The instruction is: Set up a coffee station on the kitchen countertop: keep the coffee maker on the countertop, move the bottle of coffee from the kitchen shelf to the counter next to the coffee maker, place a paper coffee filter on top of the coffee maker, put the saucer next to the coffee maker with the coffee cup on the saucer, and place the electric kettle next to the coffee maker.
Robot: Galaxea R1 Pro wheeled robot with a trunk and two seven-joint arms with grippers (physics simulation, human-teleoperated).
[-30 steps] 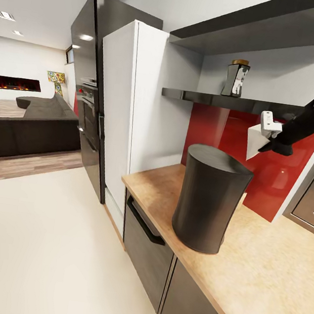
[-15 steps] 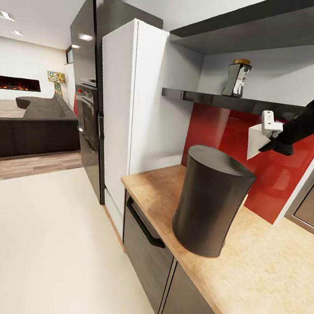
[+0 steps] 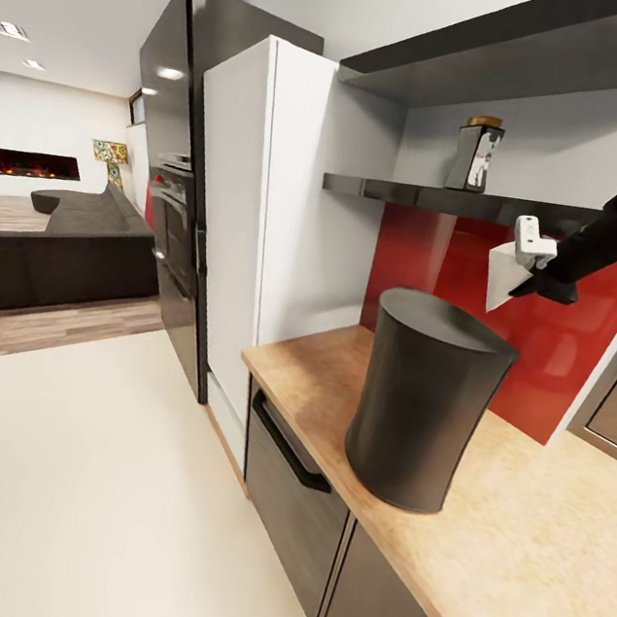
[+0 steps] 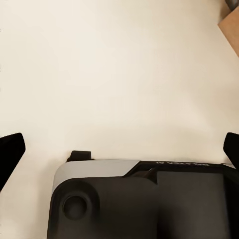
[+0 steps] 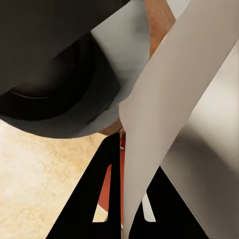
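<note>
Slightly shifted since earlier, the head view puts the coffee maker near on the kitchen countertop; the paper coffee filter is held above its far right by the right gripper, ready for placing. The left wrist view has the left gripper spread over bare floor. The right wrist view has the filter pinched between the fingers.

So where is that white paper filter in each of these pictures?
Head view: the filter hangs from the right gripper, above and right of the coffee maker.
Right wrist view: the filter runs up from between the fingers.
Left wrist view: pale floor below the left gripper.
Shared landmark: the coffee maker.
</note>
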